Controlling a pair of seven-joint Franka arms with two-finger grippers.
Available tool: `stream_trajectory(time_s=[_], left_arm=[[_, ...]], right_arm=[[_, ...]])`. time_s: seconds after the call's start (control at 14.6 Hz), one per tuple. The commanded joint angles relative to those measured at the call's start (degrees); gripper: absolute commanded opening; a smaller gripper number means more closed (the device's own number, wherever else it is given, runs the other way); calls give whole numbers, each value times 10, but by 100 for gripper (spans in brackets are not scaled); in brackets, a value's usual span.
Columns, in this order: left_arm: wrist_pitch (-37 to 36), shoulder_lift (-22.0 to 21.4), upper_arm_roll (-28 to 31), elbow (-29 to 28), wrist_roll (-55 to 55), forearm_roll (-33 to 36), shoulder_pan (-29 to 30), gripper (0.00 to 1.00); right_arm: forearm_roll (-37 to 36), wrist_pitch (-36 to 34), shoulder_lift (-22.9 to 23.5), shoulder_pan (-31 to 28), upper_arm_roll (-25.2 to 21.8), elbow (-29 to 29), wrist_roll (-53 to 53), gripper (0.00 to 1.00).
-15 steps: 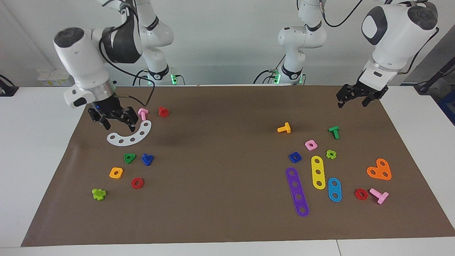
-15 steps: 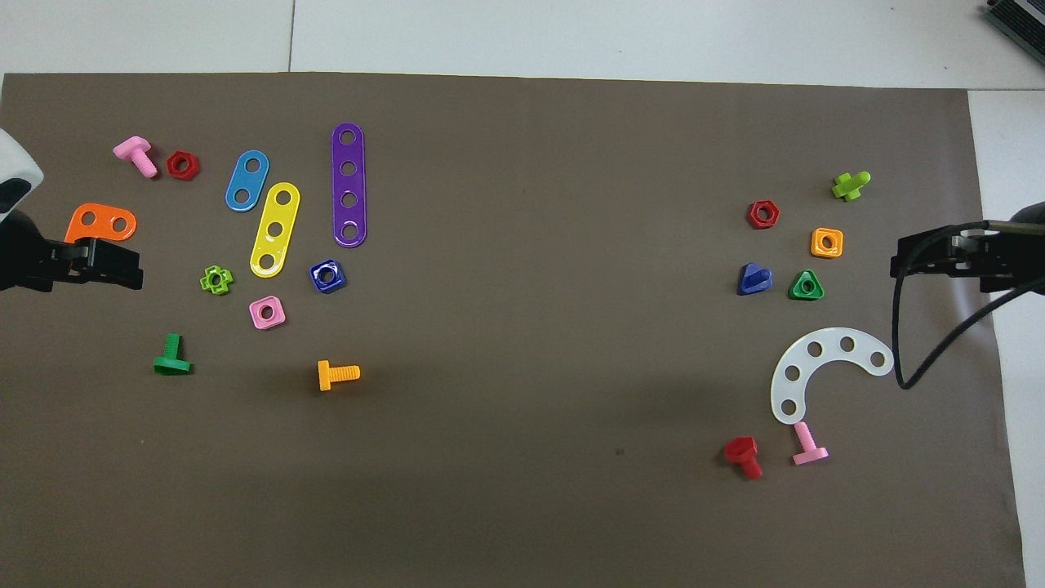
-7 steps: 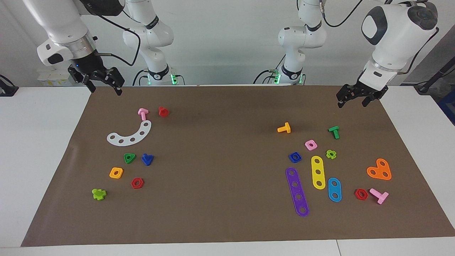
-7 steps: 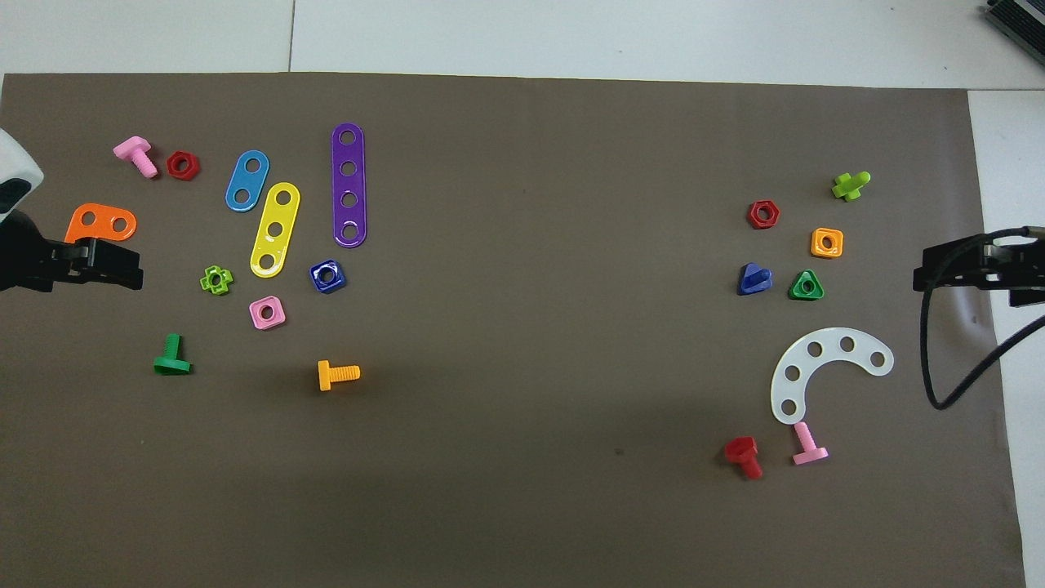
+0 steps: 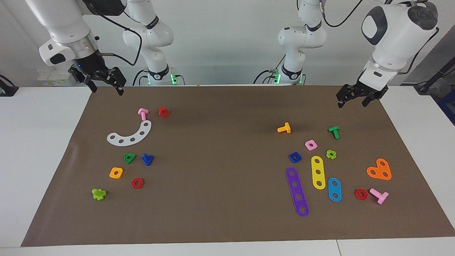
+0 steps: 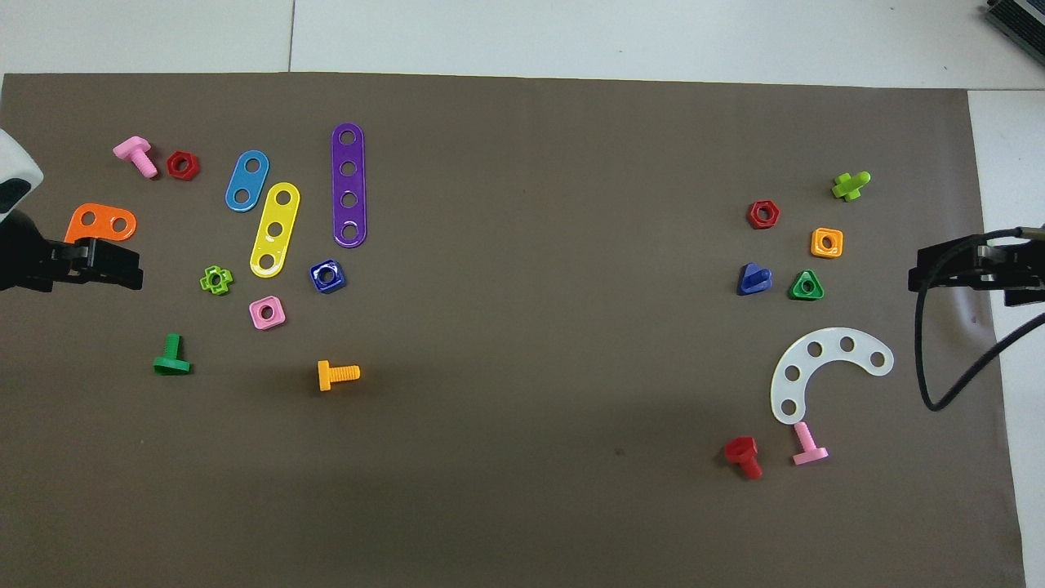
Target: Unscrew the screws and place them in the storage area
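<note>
Blue bolt [image 5: 147,159] and blue nut [image 5: 295,156] lie apart, unscrewed, on the surface [image 5: 220,220]. Left gripper [image 5: 358,97] and right gripper [image 5: 100,81] hover with fingers spread, holding nothing.

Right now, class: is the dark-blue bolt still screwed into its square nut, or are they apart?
Apart. The dark-blue bolt lies beside the green triangular nut; its square nut sits toward the left arm's end.

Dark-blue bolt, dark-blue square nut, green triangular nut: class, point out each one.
Dark-blue bolt [image 5: 147,159]: facing view, on its triangular head.
Dark-blue square nut [image 5: 295,157]: facing view, on its rim.
Green triangular nut [image 6: 807,286]: overhead view, on its rim.
</note>
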Motion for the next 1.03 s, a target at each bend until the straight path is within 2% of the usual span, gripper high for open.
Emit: stream_trajectory(time_s=[0.0, 0.14, 0.96], left_arm=[[10, -12, -4, -14, -2, 2, 7, 100], [11, -12, -4, -14, -2, 2, 7, 100], [11, -12, -4, -14, -2, 2, 7, 100]], right_arm=[[-4, 3, 0, -31, 18, 1, -6, 100], [-4, 3, 0, -38, 34, 0, -8, 100], [-9, 5, -2, -40, 32, -1, -3, 100]])
